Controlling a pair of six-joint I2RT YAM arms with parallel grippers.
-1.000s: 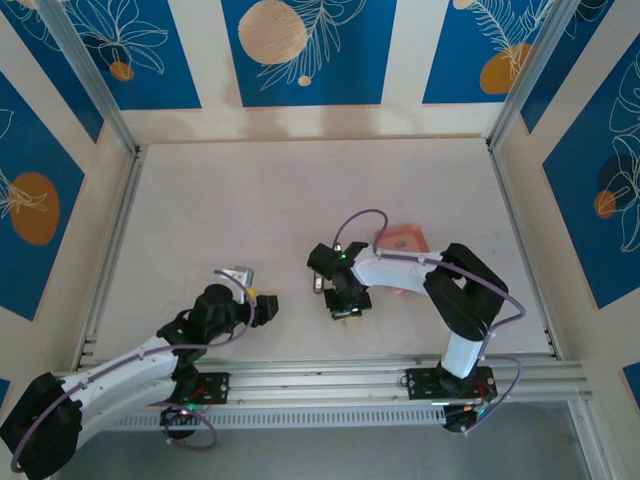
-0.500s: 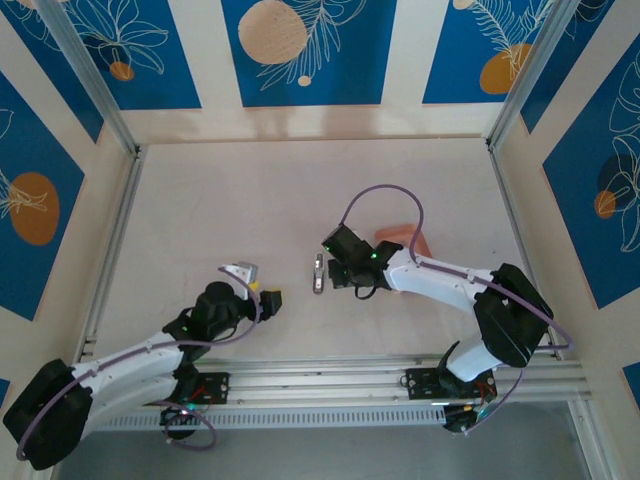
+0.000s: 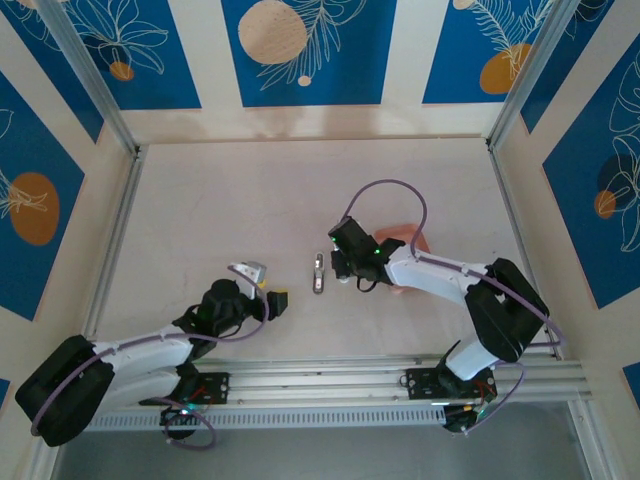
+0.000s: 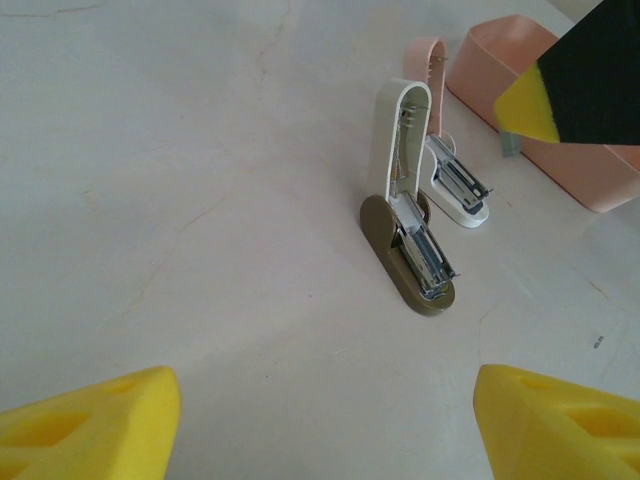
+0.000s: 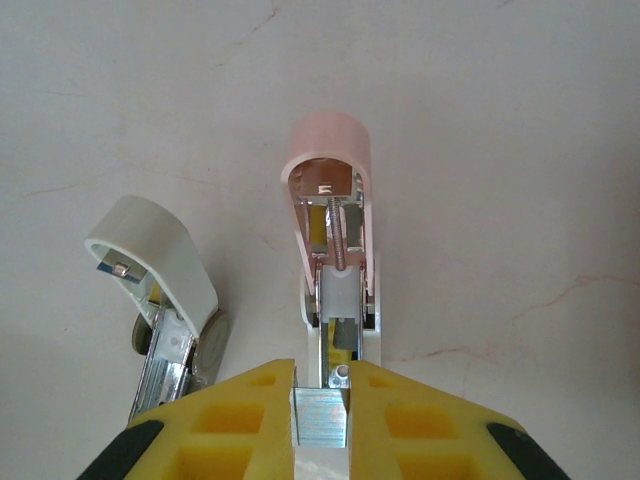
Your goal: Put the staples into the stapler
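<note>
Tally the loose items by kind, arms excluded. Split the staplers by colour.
cream-lidded stapler: 1
pink-lidded stapler: 1
staple strip: 1
pink tray: 1
total: 4

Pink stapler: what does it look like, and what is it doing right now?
The pink stapler is tiny and flipped open. Its rounded pink plastic lid stands up, showing a spring and shiny metal inside. Its white base, with a silvery channel, lies flat on the pale table, close beside a cream-and-olive stapler that is open too. The right gripper holds a grey strip of staples at the channel's near end. Whether they touch is unclear.
</note>
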